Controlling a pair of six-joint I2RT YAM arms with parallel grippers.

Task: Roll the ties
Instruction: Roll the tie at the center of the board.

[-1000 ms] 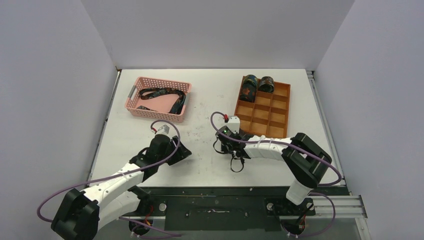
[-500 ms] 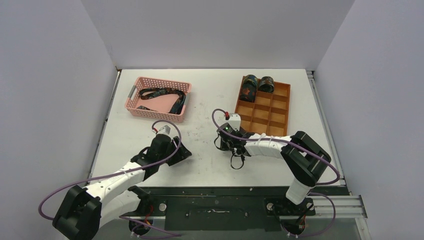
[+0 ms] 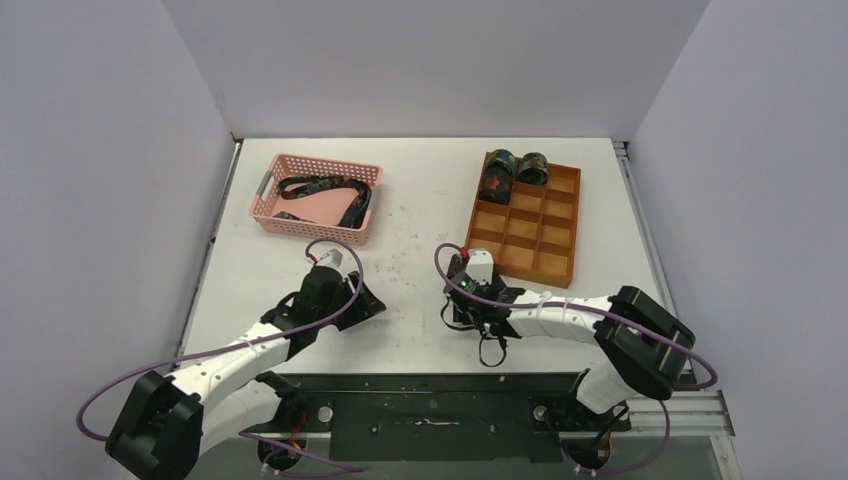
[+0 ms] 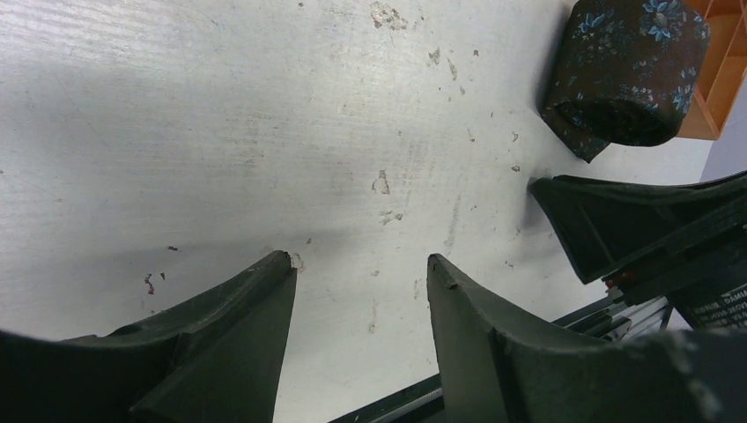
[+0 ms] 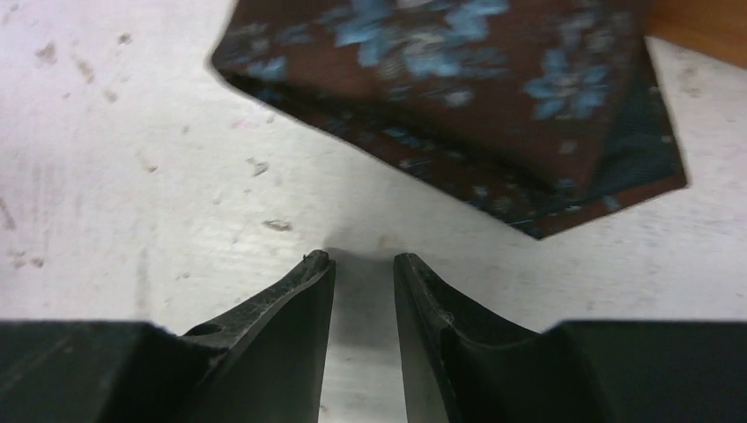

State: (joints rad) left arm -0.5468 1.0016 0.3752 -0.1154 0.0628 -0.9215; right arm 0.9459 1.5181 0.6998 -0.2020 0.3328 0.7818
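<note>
Partway thru, I'd judge: three rolled ties (image 3: pixel 497 177) sit at the far end of the orange tray (image 3: pixel 548 255). A fourth rolled tie (image 4: pixel 625 70) lies on the table (image 4: pixel 220 106) just beside the tray, not yet in a compartment, & at least one unrolled tie (image 3: pixel 325 187) lies loose in the pink basket (image 3: pixel 330 162). Right gripper (image 5: pixel 361 260) is low over the table, fingers only narrowly parted w/ nothing btwn them, tips just short of the fourth roll; left gripper (image 4: pixel 357 264) has fingers spread wide, empty, apart from it. So prob. left: tray that roll, then roll what's in the basket.
</note>
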